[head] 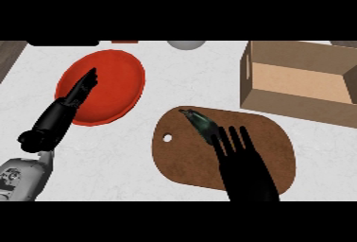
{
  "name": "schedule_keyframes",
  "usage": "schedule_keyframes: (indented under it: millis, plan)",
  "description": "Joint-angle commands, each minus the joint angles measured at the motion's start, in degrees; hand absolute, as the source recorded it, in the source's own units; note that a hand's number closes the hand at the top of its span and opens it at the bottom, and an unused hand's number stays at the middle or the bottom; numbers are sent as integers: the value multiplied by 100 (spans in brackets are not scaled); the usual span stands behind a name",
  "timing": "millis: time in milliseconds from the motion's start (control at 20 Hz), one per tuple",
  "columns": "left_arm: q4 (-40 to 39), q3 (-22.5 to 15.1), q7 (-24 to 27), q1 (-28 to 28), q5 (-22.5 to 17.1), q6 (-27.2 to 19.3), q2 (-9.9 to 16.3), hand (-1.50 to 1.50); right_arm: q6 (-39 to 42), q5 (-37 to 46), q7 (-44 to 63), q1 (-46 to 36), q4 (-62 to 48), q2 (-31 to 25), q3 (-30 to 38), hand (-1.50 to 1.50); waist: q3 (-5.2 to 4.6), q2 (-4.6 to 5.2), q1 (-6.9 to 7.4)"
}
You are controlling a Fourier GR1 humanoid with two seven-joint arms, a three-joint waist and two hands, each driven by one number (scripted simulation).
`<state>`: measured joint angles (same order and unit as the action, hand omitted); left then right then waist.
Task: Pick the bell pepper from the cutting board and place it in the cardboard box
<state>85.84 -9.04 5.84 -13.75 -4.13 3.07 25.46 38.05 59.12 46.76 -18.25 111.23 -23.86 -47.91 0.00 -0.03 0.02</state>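
A brown cutting board (265, 142) lies on the white desk (181, 85) toward the near edge, a little right of the middle, with a small round hole near its left end. On its far left part rests the bell pepper (200, 124), dark green and seen as a long narrow shape (its stem end points toward the far left corner of the desk). The right robot hand (237, 146) comes in from the near edge over the board, its fingers straight and spread, their tips just beside the pepper's near right side; whether they touch it cannot be told. The fingers are not curled around it, so the hand holds nothing.

The cardboard box (279, 101) stands open near the far right corner of the desk, close behind the board, its tan inside showing. Toward the far left lies a red plate (115, 75). The left robot hand (80, 90) hangs over the plate's left half with its fingers straight and close together, pointing toward the far edge, holding nothing; its grey forearm enters at the near left corner. At the far edge, near the middle, part of a grey round object (186, 44) shows.
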Motion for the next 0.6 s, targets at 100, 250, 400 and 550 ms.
schedule_keyframes:
  millis: [100, 250, 400, 550]
  plan:
    - [252, 25, -246, 182, 279, 25, -348, 0, -93, 434, -279, -44, -639, 447, 326, -150, 1, 1, 15]
    - [163, 305, -161, 73, 299, 186, -264, 0, -167, 764, -398, 208, -567, 147, 348, -150, 0, 1, -1]
    - [448, 301, 48, 533, 357, 409, -282, 0, 40, 810, -555, 285, -349, 170, 600, -150, 0, -3, 7]
    - [595, 409, -132, 486, 414, 430, -361, 0, -599, 1001, -941, 396, -1023, 237, 718, -150, 1, 1, 14]
